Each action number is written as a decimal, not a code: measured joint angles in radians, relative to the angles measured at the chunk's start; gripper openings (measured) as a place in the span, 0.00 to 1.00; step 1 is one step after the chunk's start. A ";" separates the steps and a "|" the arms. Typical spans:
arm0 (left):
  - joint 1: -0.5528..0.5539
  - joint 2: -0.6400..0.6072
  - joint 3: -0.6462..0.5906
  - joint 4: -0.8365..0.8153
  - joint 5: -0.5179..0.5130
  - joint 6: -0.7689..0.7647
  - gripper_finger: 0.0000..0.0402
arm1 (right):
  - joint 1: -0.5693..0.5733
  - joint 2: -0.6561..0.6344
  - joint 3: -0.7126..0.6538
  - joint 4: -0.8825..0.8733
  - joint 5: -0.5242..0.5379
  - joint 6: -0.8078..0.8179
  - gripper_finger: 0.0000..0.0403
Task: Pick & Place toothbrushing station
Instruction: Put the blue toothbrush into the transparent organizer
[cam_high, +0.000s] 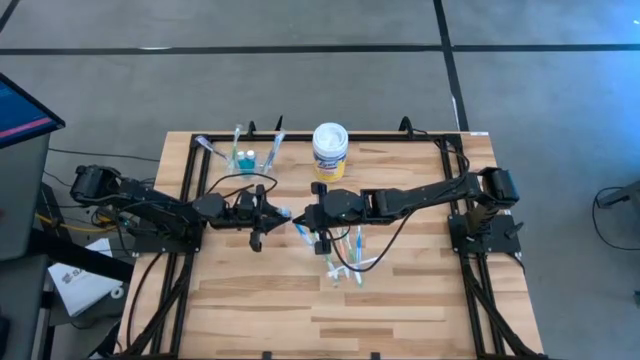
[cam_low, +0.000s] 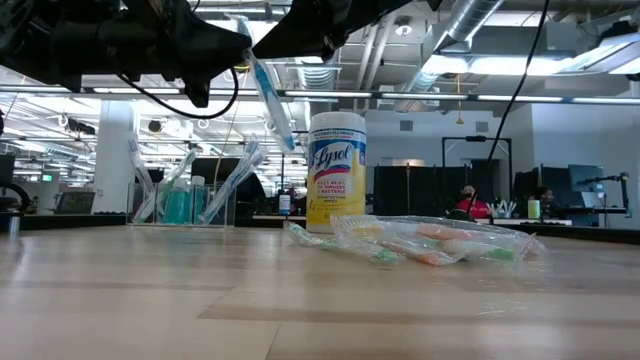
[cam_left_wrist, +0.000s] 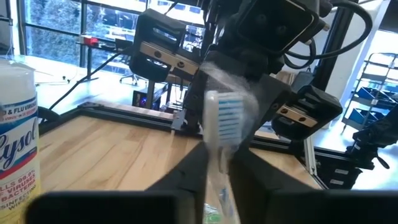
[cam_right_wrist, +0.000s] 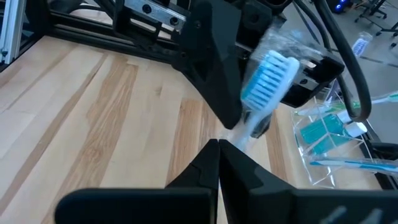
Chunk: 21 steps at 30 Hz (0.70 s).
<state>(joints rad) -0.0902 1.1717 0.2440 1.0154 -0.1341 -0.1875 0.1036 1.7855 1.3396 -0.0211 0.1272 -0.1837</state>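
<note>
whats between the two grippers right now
A blue-bristled toothbrush in clear wrap spans the gap between the left gripper and the right gripper. Both wrist views show the right gripper shut on it and the left one still closing.

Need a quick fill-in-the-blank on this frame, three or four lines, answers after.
1. The blue-bristled white toothbrush in clear wrap is held above the table between ____ grippers.
2. The right gripper is ____ on that toothbrush.
3. The white-lidded, yellow-labelled round tub stands ____ on the wooden table.
4. Teal bottles sit in the clear plastic holder on the ____ arm's side of the tub.

Answers: both; shut; upright; left
</note>
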 joint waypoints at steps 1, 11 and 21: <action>0.000 0.000 0.000 0.000 0.000 0.005 0.09 | 0.000 0.000 0.000 0.000 0.000 0.000 0.00; 0.000 -0.002 0.000 -0.003 -0.027 0.019 0.01 | 0.000 0.000 0.000 -0.004 0.000 0.000 0.00; 0.013 -0.132 0.000 -0.170 -0.068 0.019 0.01 | 0.000 0.001 0.000 -0.038 -0.001 0.000 0.03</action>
<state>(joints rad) -0.0775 1.0397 0.2443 0.8456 -0.2020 -0.1684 0.1036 1.7866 1.3392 -0.0593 0.1259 -0.1833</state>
